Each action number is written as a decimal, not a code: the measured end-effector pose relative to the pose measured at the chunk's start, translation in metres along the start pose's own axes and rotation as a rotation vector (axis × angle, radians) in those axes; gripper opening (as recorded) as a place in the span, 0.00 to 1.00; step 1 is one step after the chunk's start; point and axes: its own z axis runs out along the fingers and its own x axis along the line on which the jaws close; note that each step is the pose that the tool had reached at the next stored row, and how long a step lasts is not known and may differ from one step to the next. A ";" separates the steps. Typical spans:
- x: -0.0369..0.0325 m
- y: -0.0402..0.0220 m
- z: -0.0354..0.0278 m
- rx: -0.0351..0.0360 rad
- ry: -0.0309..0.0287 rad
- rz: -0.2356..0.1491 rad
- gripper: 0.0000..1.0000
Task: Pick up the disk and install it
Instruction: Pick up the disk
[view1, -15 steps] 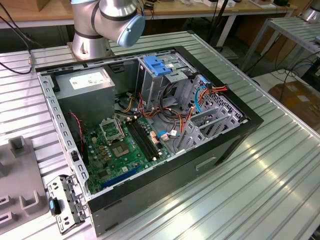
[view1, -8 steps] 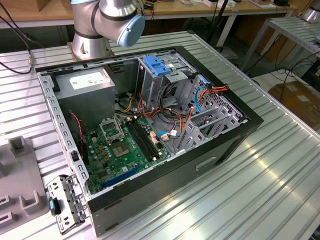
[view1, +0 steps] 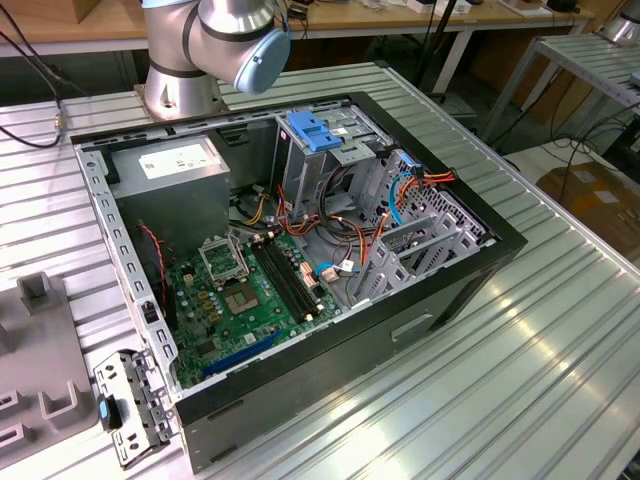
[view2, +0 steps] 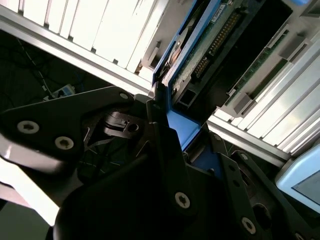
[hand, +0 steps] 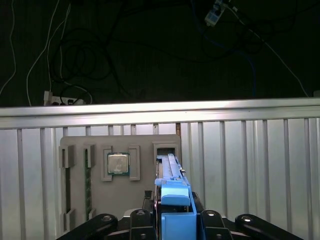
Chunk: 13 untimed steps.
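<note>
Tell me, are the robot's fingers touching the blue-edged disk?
Touching. In the first wrist view the fingers sit tight against both sides of the disk, with no gap at its blue rail.

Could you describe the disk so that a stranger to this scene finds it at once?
In the first wrist view, find the ribbed aluminium table, then the grey slotted plate on it. The disk stands on edge in one slot, beside the square processor chip. It alone is edged in bright blue; the chip lies flat.

Computer case (view1: 300, 250) mid surface (view1: 560, 330); arm base (view1: 180, 90) behind it. Tray (view1: 40, 360) at surface edge, exterior view's left; bracket (view1: 130, 405) between tray and case. Disk (hand: 172, 200) upright in tray slot, chip (hand: 118, 164) beside.
</note>
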 end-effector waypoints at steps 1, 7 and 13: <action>0.0000 0.0000 -0.0004 0.0001 0.0000 0.000 0.37; -0.0001 0.0000 -0.0034 0.0002 -0.0001 0.000 0.37; -0.0001 0.0001 -0.0049 0.0001 0.0000 0.000 0.37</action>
